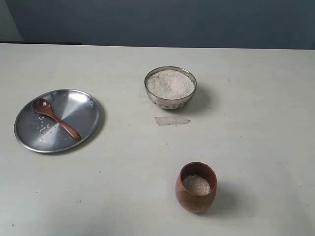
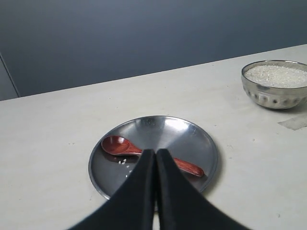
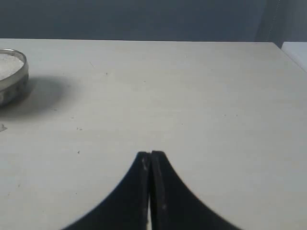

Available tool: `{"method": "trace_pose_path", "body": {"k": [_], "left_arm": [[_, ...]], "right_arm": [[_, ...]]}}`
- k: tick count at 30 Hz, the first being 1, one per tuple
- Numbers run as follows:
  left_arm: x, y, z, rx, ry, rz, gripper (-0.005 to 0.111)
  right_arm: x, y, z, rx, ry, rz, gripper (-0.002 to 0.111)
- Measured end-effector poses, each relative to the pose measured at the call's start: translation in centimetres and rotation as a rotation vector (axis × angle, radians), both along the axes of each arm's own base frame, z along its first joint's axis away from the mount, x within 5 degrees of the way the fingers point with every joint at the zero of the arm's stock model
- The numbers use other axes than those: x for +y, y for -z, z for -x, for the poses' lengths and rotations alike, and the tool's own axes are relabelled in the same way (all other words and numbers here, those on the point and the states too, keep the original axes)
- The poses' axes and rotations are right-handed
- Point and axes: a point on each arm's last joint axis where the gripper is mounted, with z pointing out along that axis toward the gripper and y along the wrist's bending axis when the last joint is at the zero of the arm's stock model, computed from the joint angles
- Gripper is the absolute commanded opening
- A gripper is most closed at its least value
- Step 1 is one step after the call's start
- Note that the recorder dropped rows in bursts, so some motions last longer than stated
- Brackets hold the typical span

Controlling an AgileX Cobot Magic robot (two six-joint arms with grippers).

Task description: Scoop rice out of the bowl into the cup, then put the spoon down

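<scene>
The wooden spoon lies on the flat steel plate at the left, its oval end toward the back; a few loose grains lie beside it. The steel bowl holds a heap of rice. The wooden cup stands near the front with rice inside. Neither gripper shows in the exterior view. My left gripper is shut and empty, above the spoon and plate. My right gripper is shut and empty over bare table, the bowl off to one side.
A small strip of clear tape lies on the table just in front of the bowl. The pale table runs to a dark blue wall at the back.
</scene>
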Motion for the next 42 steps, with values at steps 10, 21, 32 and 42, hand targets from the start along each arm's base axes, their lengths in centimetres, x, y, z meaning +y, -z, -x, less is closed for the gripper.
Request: {"method": "trace_pose_path", "body": {"k": [10,21,32,42], "left_arm": [[0.27,0.00,-0.02,0.000,-0.049,0.000,0.000],[0.64,0.00,-0.02,0.000,-0.115,0.000,0.000],[0.64,0.00,-0.02,0.000,-0.115,0.000,0.000],[0.64,0.00,-0.02,0.000,-0.115,0.000,0.000]], "right_arm": [[0.00,0.00,0.00,0.000,0.001,-0.002,0.000],[0.00,0.00,0.00,0.000,0.001,-0.002,0.000],[0.00,0.00,0.00,0.000,0.001,-0.002,0.000],[0.00,0.00,0.00,0.000,0.001,-0.002,0.000]]}}
